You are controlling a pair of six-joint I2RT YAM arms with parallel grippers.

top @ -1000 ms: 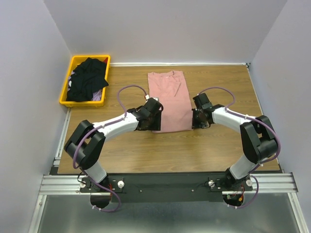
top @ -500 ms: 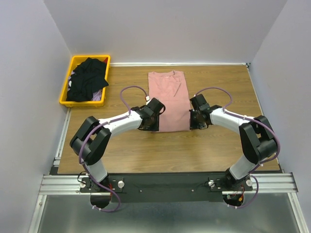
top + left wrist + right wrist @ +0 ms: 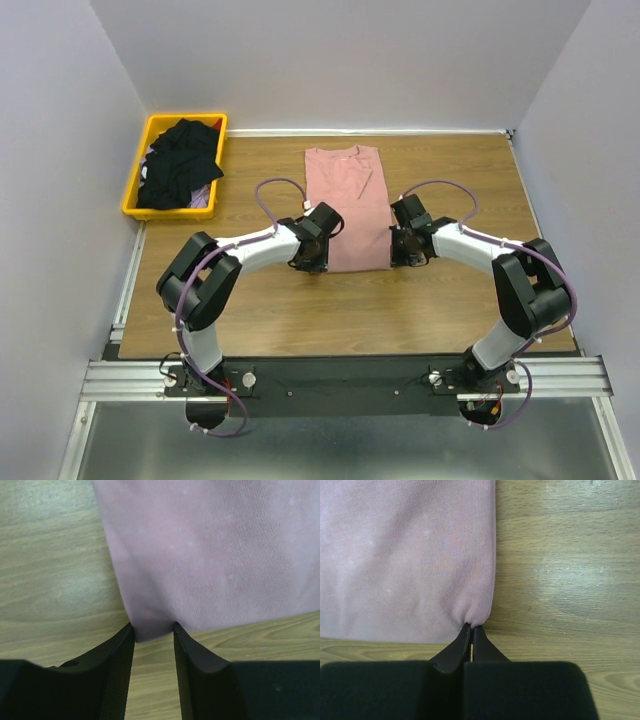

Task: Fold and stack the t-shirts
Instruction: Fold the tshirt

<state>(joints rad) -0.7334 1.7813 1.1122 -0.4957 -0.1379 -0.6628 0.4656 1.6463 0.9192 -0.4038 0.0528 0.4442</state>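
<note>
With right fingers point(image 3: 454, 654) clenched on the pink t-shirt point(image 3: 345, 205) and left fingers point(image 3: 119, 652) unclosed, lifting now could skew the fold

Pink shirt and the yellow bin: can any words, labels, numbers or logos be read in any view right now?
None can be read.
The pink t-shirt shows only plain cloth in all three views, with no print or tag in sight.
The yellow bin and the black t-shirts in it show no lettering at this size.
</note>
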